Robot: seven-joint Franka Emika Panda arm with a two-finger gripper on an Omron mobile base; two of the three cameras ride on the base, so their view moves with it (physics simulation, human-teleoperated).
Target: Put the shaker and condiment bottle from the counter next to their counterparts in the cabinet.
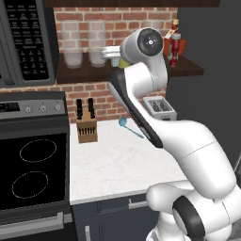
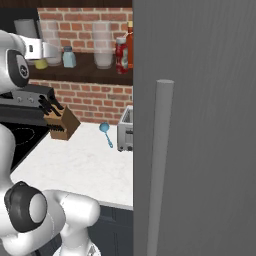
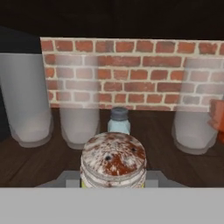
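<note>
Brick-backed kitchen here, white marble counter (image 1: 117,160) beside a black stove (image 1: 33,169), with the cabinet (image 1: 188,69) running along the wall as a long dark wooden open shelf. From my seat at the controls, the gripper (image 2: 46,51) is up at shelf height, reaching in over the boards. In the hand view the shaker (image 3: 113,161) sits right between the fingers, its rusty speckled cap facing the camera and a sliver of yellow-green body under it, so I'd call the jaws closed around it. In the right base view I can see the yellow-green bottom of it poking out below the hand, just above the shelf; I can't tell if it's touching the wood.

Straight ahead of the shaker, close behind it, is the pale blue shaker (image 3: 119,122) with its grey cap, standing upright on the shelf. Glass jars (image 3: 79,118) stand in a row along the back to both sides of it.

Further right along the shelf, the condiment bottle (image 2: 121,56) is already up there, red with a white band, standing just beside the orange-red flask (image 2: 129,44); from the left base view the two overlap near the shelf's end.

Down on the counter there's a knife block (image 1: 86,123), a blue spoon (image 1: 129,126) and a toaster (image 1: 160,107). The microwave (image 1: 26,40) hangs over the stove.
</note>
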